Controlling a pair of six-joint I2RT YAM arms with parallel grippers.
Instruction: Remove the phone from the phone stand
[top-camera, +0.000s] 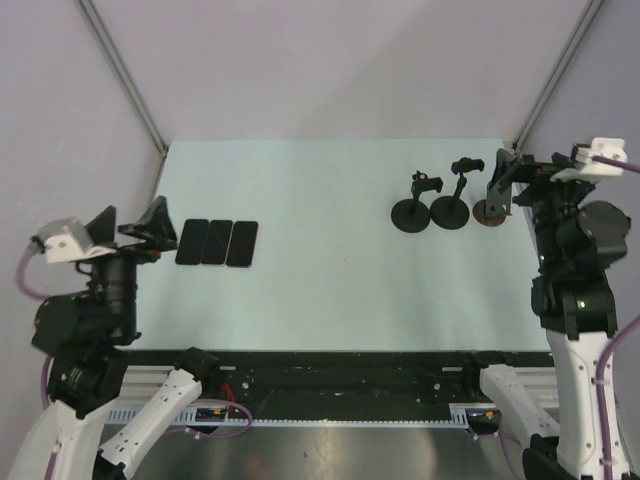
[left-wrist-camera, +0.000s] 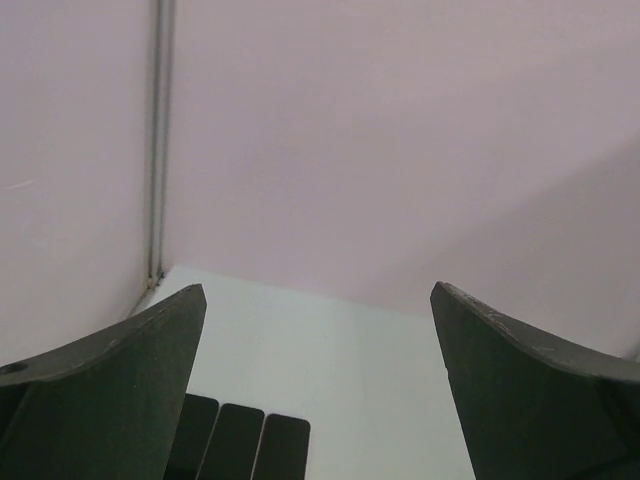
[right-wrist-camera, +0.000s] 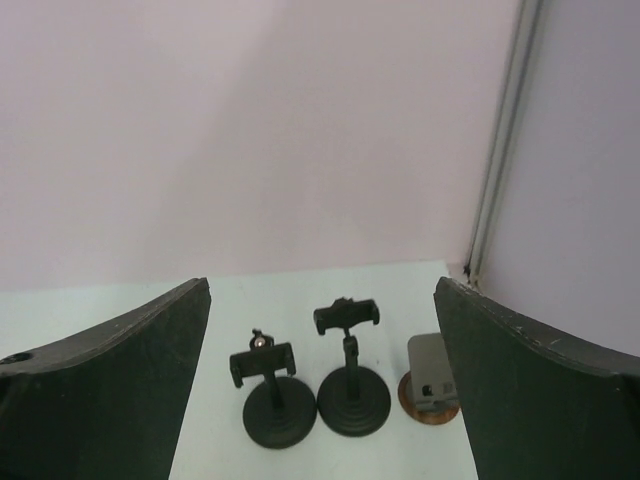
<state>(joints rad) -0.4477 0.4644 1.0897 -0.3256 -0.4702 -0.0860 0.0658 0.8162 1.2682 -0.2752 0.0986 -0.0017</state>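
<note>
An empty grey phone (right-wrist-camera: 430, 368) stand with a round brown base (right-wrist-camera: 428, 412) stands at the far right of the table; it also shows in the top view (top-camera: 497, 198). My right gripper (right-wrist-camera: 322, 283) is open and empty, held above and on the near side of the stand, which sits close to its right finger (right-wrist-camera: 540, 390). In the top view the right gripper (top-camera: 525, 168) is just right of the stand. My left gripper (top-camera: 130, 225) is open and empty at the table's left edge; it shows open in the left wrist view (left-wrist-camera: 318, 290).
Two empty black phone stands (top-camera: 411, 212) (top-camera: 450, 208) stand just left of the brown-based one, also in the right wrist view (right-wrist-camera: 272, 405) (right-wrist-camera: 352, 395). Three dark phones (top-camera: 216, 242) lie flat side by side at the left, near the left gripper (left-wrist-camera: 232, 440).
</note>
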